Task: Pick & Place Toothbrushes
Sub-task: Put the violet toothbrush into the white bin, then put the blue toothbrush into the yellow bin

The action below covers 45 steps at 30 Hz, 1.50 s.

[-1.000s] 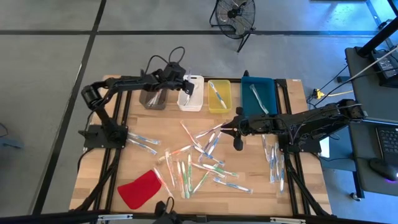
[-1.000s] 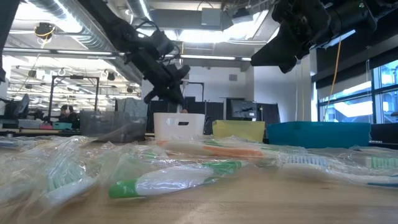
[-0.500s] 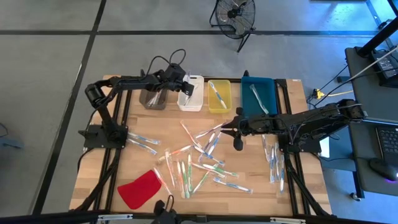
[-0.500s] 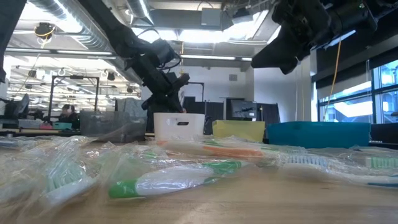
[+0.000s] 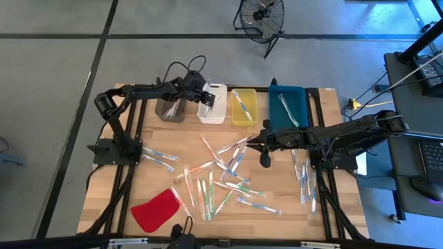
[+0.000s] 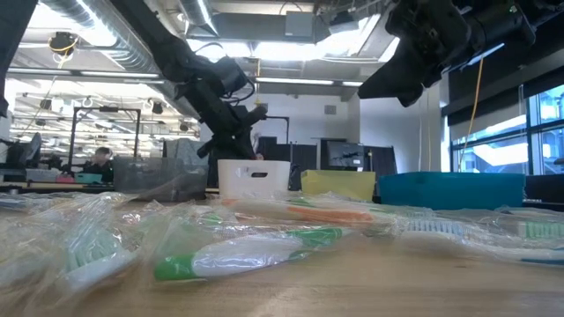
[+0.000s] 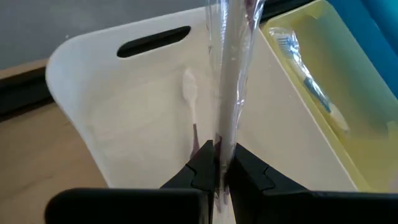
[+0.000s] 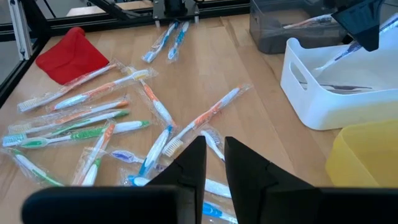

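My left gripper [image 7: 216, 167] hangs over the white bin [image 5: 220, 88] at the table's far edge and is shut on a clear-wrapped whitish toothbrush [image 7: 231, 74]. Another toothbrush [image 7: 189, 93] lies on the white bin's floor. Many wrapped toothbrushes [image 5: 221, 178] lie flat and scattered on the middle of the wooden table. My right gripper [image 8: 215, 163] hovers above the right part of that scatter, open by a narrow gap with nothing between its fingers. In the high view it is right of the table's centre [image 5: 253, 144]. My left gripper pinches the wrapped toothbrush partway along between its two fingers. The fingers slant down toward the table's far right, and the brush lies across them. It is lifted clear, its lower end [image 8: 328, 60] slanting down over the white bin.
A grey bin [image 5: 169, 111], a yellow bin [image 5: 243, 107] and a blue bin [image 5: 287, 107], each holding a toothbrush, flank the white one. A red cloth [image 5: 156, 209] lies near left. More toothbrushes lie at the right edge [image 5: 304, 183] and the left [image 5: 158, 159].
My left gripper has tipped a little further down over the white bin, still shut on its toothbrush.
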Tool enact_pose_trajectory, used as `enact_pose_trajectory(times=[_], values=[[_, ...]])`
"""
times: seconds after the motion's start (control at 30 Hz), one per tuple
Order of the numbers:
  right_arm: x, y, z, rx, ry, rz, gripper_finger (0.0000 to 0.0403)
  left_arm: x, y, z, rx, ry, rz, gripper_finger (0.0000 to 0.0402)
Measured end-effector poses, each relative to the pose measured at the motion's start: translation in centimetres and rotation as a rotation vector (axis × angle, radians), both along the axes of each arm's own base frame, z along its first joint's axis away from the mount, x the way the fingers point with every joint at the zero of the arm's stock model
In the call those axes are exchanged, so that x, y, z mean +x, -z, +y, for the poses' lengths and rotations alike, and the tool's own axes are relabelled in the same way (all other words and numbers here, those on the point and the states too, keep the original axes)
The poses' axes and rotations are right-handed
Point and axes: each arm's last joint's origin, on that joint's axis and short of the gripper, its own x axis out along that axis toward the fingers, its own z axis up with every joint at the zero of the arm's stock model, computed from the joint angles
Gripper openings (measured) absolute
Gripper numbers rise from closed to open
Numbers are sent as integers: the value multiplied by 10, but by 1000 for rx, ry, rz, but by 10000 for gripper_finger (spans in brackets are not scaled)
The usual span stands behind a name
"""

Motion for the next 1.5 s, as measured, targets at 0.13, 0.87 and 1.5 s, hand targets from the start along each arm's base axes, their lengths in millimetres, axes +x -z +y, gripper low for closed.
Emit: enact_pose_trajectory(times=[0.13, 0.87, 1.5], values=[[0, 1, 0, -1, 0, 8, 62, 2, -2, 0, -12, 12, -39, 22], [0, 1, 0, 6, 4, 8, 83, -1, -2, 4, 100, 126, 23, 47], [-1, 2, 1, -13, -43, 26, 84, -10, -33, -3, 185, 207, -31, 168]])
